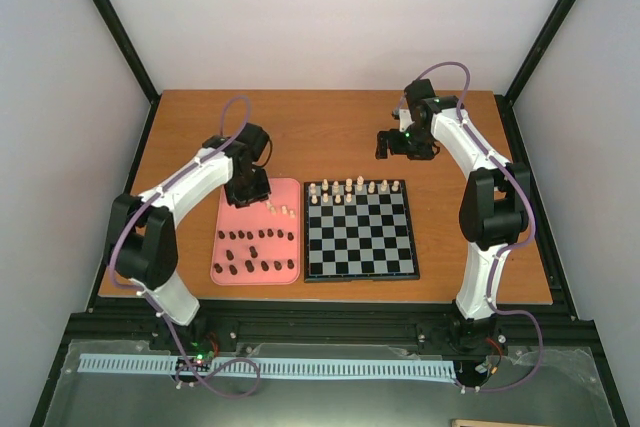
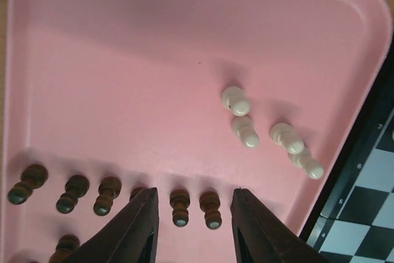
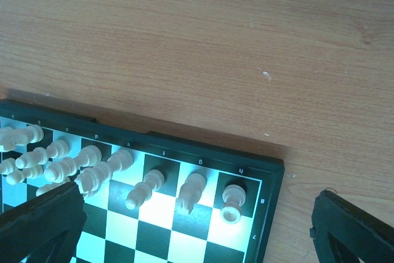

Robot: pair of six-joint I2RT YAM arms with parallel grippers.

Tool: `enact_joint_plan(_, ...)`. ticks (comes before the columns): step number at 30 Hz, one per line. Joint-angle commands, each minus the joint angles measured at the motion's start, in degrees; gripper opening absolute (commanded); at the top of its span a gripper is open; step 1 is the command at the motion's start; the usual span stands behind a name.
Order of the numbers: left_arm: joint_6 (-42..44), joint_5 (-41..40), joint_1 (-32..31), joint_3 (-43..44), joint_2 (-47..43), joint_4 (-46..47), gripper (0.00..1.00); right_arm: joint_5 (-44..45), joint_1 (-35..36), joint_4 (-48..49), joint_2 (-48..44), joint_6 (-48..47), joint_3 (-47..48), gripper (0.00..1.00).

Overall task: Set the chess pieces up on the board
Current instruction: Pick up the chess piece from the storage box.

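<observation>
The board [image 1: 360, 232] lies mid-table with cream pieces [image 1: 352, 187] along its far rows. In the right wrist view its far corner [image 3: 271, 170] holds a cream rook [image 3: 233, 202], knight [image 3: 191, 192] and bishop [image 3: 144, 189]. My right gripper [image 1: 405, 142] hovers open and empty over bare table behind the board. My left gripper [image 2: 194, 229] is open and empty above the pink tray [image 2: 123, 60]. Several cream pawns [image 2: 268, 133] stand near the tray's right edge.
Dark brown pieces [image 1: 255, 252] stand in rows on the near half of the pink tray [image 1: 232, 222], left of the board. The wooden table [image 1: 330, 127] is ringed by a black frame and white walls.
</observation>
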Motion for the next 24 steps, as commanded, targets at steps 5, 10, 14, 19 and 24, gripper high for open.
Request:
enact_joint_plan(5,-3.48,8.12,1.98,3.50,6.97,7.77,0.37,-0.61,-0.46,-0.36,-1.34,-0.31,0.52,1.00)
enact_joint_plan(10,-4.19,9.74,2.37,5.39,10.44,9.22,0.37,-0.49,-0.45,-0.41,-1.81,-0.50,-0.11,1.00)
enact_joint_plan(14,-3.86,10.24,2.56,5.12,11.40,9.28,0.36,-0.60,-0.41,-0.25,-1.76,-0.57,-0.60,1.00)
enact_joint_plan(19,-3.47,9.81,3.13,3.45,10.55,8.97,0.36,-0.83,-0.41,-0.25,-1.12,-0.57,-0.18,1.00)
enact_joint_plan(24,-3.39,9.60,3.57,1.78,9.98,9.09,0.36,-1.09,-0.41,-0.23,-0.44,-0.57,0.25,1.00)
